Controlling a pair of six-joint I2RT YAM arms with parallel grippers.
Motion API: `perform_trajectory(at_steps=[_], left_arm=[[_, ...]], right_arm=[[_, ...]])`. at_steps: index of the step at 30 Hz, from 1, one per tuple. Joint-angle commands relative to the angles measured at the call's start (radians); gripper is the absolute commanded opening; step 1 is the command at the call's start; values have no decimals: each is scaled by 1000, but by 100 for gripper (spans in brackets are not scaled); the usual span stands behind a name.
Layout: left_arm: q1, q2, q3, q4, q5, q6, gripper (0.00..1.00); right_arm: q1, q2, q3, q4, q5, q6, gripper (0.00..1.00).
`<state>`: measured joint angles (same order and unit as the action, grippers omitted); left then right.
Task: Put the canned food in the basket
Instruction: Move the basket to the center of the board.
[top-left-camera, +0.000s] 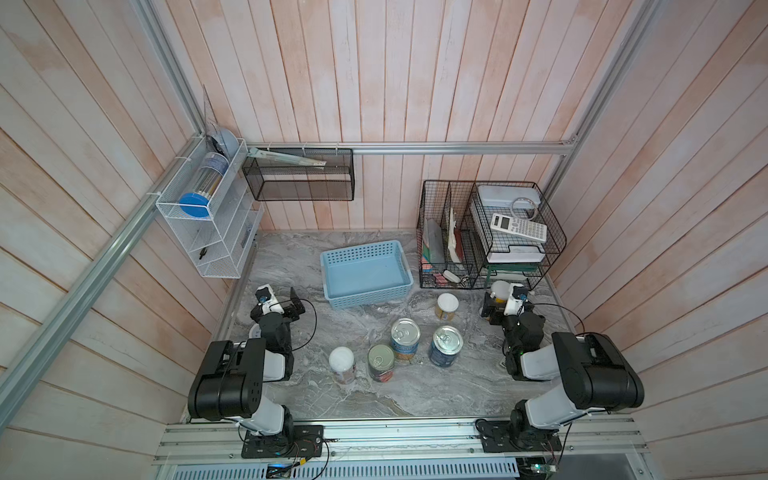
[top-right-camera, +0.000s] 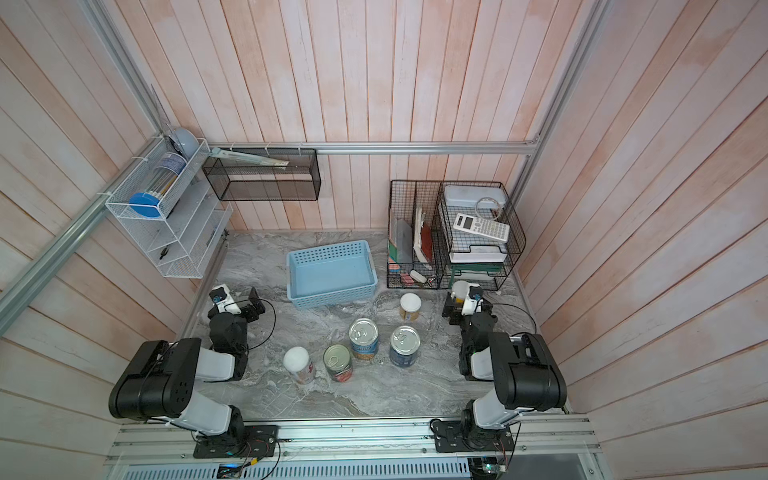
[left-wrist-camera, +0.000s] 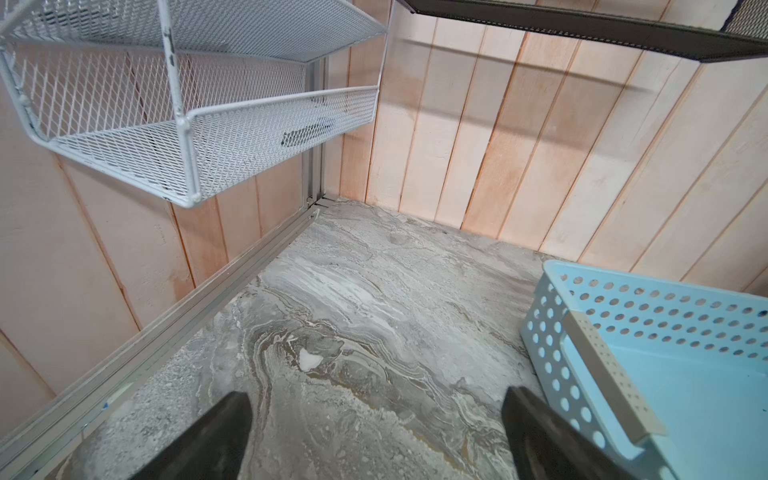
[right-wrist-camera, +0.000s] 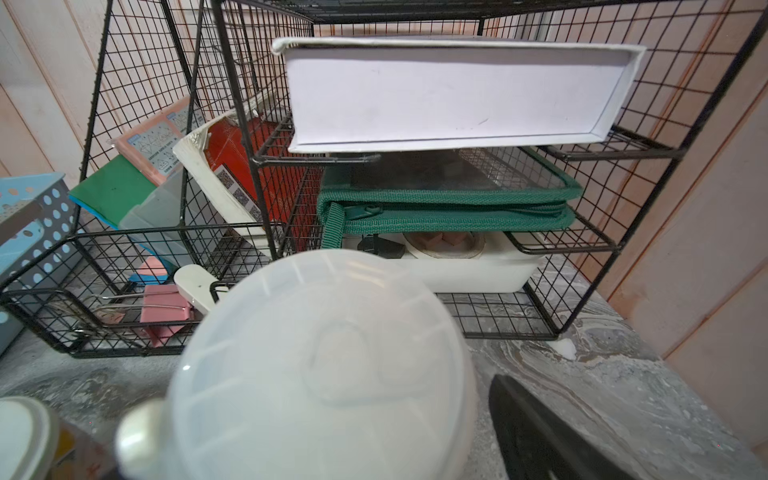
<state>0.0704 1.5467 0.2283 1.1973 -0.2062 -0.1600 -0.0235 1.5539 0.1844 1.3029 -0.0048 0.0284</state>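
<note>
At the left of a top view, the left gripper (top-left-camera: 291, 308) is hovering low over the table (top-left-camera: 291, 257), below the white wire rack (top-left-camera: 208, 232). In the left wrist view its fingers (left-wrist-camera: 232, 419) are standing wide apart with nothing between them. The basket (top-left-camera: 374, 296) is sitting empty at the centre of the frame, near that gripper and to its right.

Below the basket the canned food is standing upright. There is a pinkish white-lidded can (top-left-camera: 341, 361), a red can (top-left-camera: 380, 362), a blue can (top-left-camera: 405, 338) and a second blue can (top-left-camera: 446, 345). Higher up is a yellow white-lidded can (top-left-camera: 447, 306).

Further right, the sixth can (top-left-camera: 500, 288) is standing just in front of the black wire organiser (top-left-camera: 457, 232), with the right gripper (top-left-camera: 496, 303) right at it. In the right wrist view this can is filling the lower centre, and one finger (right-wrist-camera: 536, 432) is showing at the lower right, just beside it. The other finger is hiding behind the can, so I cannot tell whether anything is touching. The spread looks wide, probably not gripping yet.

The right arm is the nearer one here. The can's axis is running vertically, so the fingers would be closing across its side. The basket is lying to the can's left in the frame, beyond the yellow can.
</note>
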Motion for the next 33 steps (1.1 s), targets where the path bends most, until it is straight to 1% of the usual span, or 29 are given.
perform_trajectory(at_steps=[1, 20, 23, 25, 27, 29, 30, 31, 33], left_arm=[[6, 11, 15, 23, 16, 16, 100], [6, 11, 15, 22, 16, 16, 100], [14, 12, 22, 9, 62, 22, 100], [16, 9, 14, 26, 60, 22, 100], [14, -36, -21, 58, 29, 14, 100], [11, -131, -58, 37, -43, 12, 100], [6, -179, -71, 22, -76, -17, 100], [-7, -239, -86, -4, -118, -18, 100], [-46, -365, -100, -79, -215, -37, 100]], right_arm=[[-12, 9, 23, 47, 20, -4, 98], [-11, 9, 22, 48, 20, -3, 98], [-12, 9, 26, 41, 25, -1, 98], [-13, 9, 25, 41, 23, -1, 98], [-3, -9, -14, 108, 36, -7, 98], [31, -49, -84, 207, 147, -20, 98], [44, -76, -109, 227, 187, -25, 98], [62, -123, -130, 223, 235, -31, 98], [94, -242, -155, 135, 318, -39, 98]])
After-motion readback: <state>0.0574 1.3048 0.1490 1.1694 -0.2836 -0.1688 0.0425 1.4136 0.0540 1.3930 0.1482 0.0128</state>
